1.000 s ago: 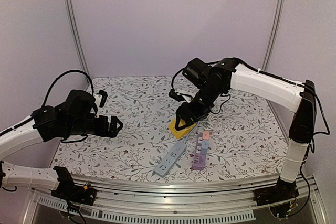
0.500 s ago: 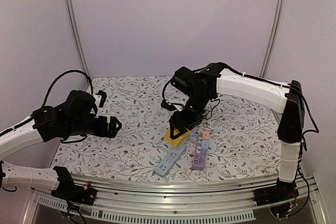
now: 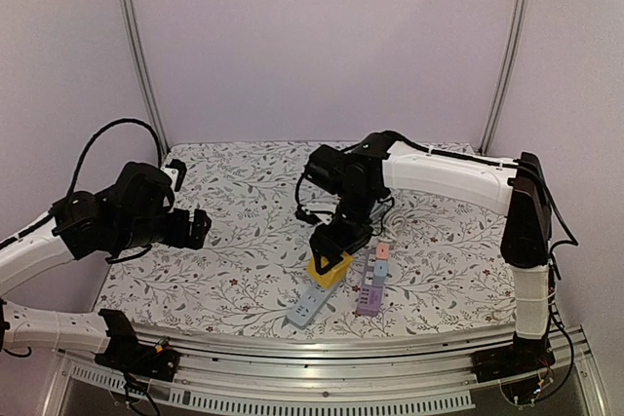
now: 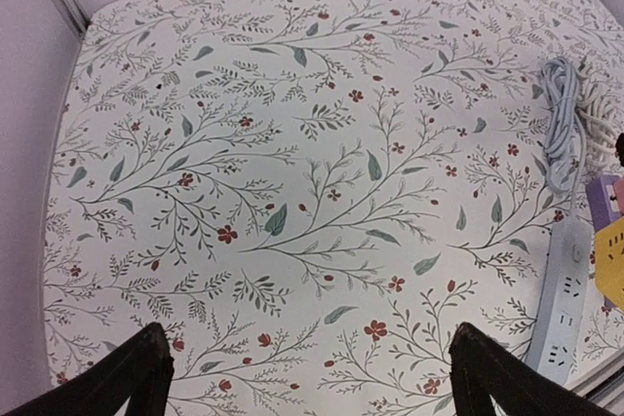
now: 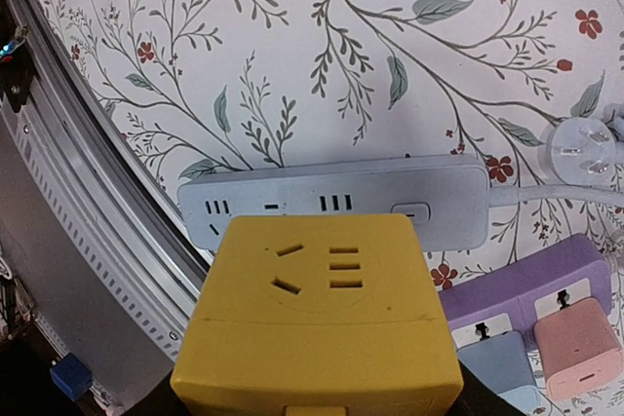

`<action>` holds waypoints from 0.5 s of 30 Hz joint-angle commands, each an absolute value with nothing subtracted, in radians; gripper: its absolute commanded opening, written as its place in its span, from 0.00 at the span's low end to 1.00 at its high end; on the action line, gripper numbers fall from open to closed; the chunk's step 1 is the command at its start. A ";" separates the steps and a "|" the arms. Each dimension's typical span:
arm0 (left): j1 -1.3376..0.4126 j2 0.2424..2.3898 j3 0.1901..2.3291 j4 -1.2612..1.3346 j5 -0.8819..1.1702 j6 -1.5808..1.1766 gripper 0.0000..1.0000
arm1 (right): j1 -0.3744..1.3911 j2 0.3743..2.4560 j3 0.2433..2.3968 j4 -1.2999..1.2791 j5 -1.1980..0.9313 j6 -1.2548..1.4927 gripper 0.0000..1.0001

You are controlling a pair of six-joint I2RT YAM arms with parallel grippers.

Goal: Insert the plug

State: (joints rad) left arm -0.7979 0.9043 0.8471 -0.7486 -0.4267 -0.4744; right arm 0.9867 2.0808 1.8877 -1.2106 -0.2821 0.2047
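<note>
Swung nearer — holds yellow plug (image 5: 322,319) in right gripper (image 3: 330,262), grey strip (image 5: 331,204) just below; insertion left; left gripper (image 4: 310,369) spread, empty.

I read the boxy yellow plastic plug adapter (image 5: 322,319) as matt and smooth. The long grey plastic power strip (image 5: 390,192) is smooth with a faint sheen, the purple plastic socket strip (image 5: 526,284) matt. The worktop's floral-print cover (image 4: 292,94) looks like matt cloth. The ribbed metal edge rail (image 5: 88,211) is shiny.
</note>
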 commanded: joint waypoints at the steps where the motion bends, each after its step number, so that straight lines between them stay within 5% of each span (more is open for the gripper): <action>1: -0.784 0.911 0.848 -0.795 -0.575 -0.496 1.00 | 0.993 2.105 1.914 -1.214 -0.273 0.217 0.00; 15: -0.787 0.933 0.850 -0.777 -0.568 -0.457 1.00 | 1.000 2.143 1.914 -1.203 -0.291 0.224 0.00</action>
